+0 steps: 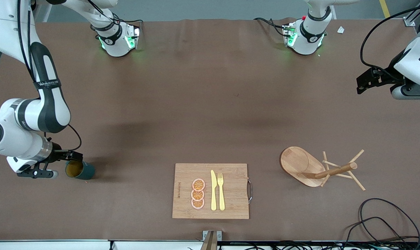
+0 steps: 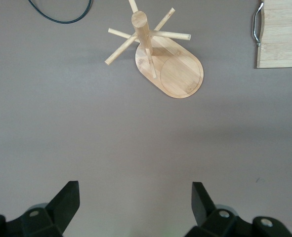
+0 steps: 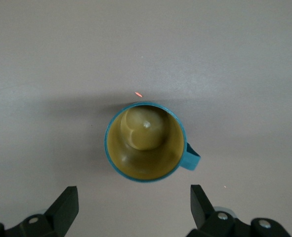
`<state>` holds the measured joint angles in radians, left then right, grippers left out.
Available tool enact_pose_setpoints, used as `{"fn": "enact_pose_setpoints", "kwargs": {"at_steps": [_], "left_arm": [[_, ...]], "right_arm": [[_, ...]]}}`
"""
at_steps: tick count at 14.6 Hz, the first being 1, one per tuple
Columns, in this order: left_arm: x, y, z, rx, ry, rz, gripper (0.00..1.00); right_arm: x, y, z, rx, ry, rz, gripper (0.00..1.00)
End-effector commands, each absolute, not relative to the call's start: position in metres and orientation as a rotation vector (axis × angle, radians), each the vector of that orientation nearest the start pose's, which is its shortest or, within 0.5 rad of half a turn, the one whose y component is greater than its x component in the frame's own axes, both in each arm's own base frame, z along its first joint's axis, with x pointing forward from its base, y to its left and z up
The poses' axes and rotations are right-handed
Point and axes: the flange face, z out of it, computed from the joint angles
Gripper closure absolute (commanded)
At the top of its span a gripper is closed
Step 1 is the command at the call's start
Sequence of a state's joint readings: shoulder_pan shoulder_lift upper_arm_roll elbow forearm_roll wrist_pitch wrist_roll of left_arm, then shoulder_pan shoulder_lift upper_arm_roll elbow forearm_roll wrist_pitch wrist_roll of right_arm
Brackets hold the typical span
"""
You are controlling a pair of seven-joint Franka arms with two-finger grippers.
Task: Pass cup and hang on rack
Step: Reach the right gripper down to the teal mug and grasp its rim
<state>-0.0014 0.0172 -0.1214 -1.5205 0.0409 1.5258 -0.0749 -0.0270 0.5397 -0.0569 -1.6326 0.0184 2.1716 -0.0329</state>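
Cup (image 1: 80, 169) sits upright well back from the desk's front edge at the right arm's end, right gripper (image 1: 51, 163) just above it, fingers wide open and empty. Rack (image 1: 321, 167) stands toward the left arm's end. Left gripper (image 1: 368, 81), also open and empty, waits. Pickup step: next looks like lowering and closing on the rim.

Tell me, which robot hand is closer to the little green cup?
Right. The right gripper hangs open just above the cup; the left gripper waits open near the rack's end.
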Motion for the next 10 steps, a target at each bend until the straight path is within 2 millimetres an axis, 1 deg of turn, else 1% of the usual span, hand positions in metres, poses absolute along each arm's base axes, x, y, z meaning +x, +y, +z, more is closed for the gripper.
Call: {"fn": "enact_pose_setpoints", "kwargs": {"at_steps": [1,2,4,6,10], "left_arm": [[0.552,-0.060,0.642,-3.114,0.082,-0.009,0.00],[0.552,-0.060,0.642,-3.112,0.081,-0.009,0.00],[0.553,-0.058,0.641,-3.115,0.075,-0.008,0.00],[0.553,-0.059,0.642,-3.116,0.072,-0.018,0.00],[0.553,-0.059,0.645,-3.108,0.062,-0.031,0.00]], "right_arm": [[0.689,-0.051,0.289,-3.132,0.116,-0.016,0.00],[0.690,-0.048,0.280,-3.130,0.109,-0.026,0.00],[0.693,-0.040,0.270,-3.132,0.091,-0.033,0.00],[0.696,-0.035,0.267,-3.134,0.079,-0.073,0.00],[0.699,-0.031,0.256,-3.140,0.049,-0.112,0.00]]}}
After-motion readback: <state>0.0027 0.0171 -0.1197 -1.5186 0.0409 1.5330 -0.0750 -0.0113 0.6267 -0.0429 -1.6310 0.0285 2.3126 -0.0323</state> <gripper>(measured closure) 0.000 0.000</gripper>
